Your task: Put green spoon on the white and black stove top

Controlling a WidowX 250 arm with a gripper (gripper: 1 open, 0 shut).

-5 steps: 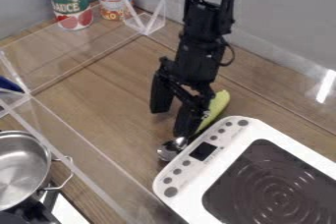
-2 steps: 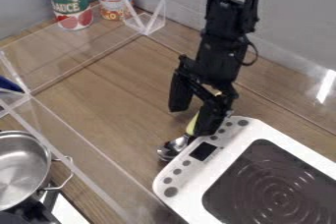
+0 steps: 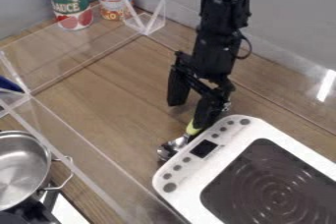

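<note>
A steel pot (image 3: pixel 19 174) sits at eight o'clock on the wooden counter (image 3: pixel 105 100). Near centre, the gripper (image 3: pixel 198 102) hangs with jaws spread wide over the green spoon (image 3: pixel 194 130), which lies on the counter against the white and black stove top (image 3: pixel 262 179) at five o'clock.

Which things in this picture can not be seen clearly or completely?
- green spoon: the handle's upper part is hidden behind the gripper fingers; contact cannot be told.
- white and black stove top: cut off by the right and bottom edges.
- steel pot: cut off by the left edge.
- stove display: too small to read.
</note>
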